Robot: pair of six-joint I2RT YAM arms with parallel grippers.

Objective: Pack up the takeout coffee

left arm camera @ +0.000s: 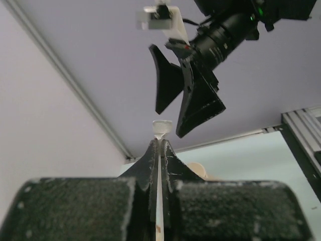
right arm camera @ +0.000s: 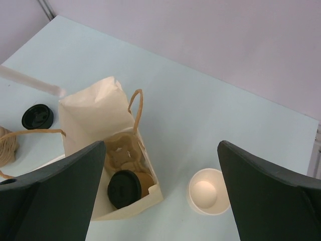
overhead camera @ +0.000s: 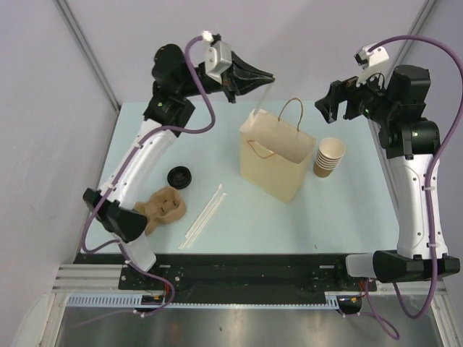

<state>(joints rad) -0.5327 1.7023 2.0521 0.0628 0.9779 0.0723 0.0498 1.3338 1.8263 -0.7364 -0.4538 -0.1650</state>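
Observation:
The takeout coffee (right arm camera: 124, 188), a brown cup with a black lid, lies tilted inside the open kraft paper bag (right arm camera: 95, 108) next to a pulp carrier (right arm camera: 120, 153). In the top view the bag (overhead camera: 278, 163) stands at mid table and hides the cup. My left gripper (overhead camera: 269, 76) hovers above the bag's far rim, shut on a thin white straw (left arm camera: 161, 126) that points down toward the bag. My right gripper (overhead camera: 324, 107) is open and empty, held high to the right of the bag, and looks down into it.
A stack of lidless tan cups (overhead camera: 329, 157) stands just right of the bag. A loose black lid (overhead camera: 179, 176), a second pulp carrier (overhead camera: 163, 204) and loose white straws (overhead camera: 205, 215) lie on the left side of the table.

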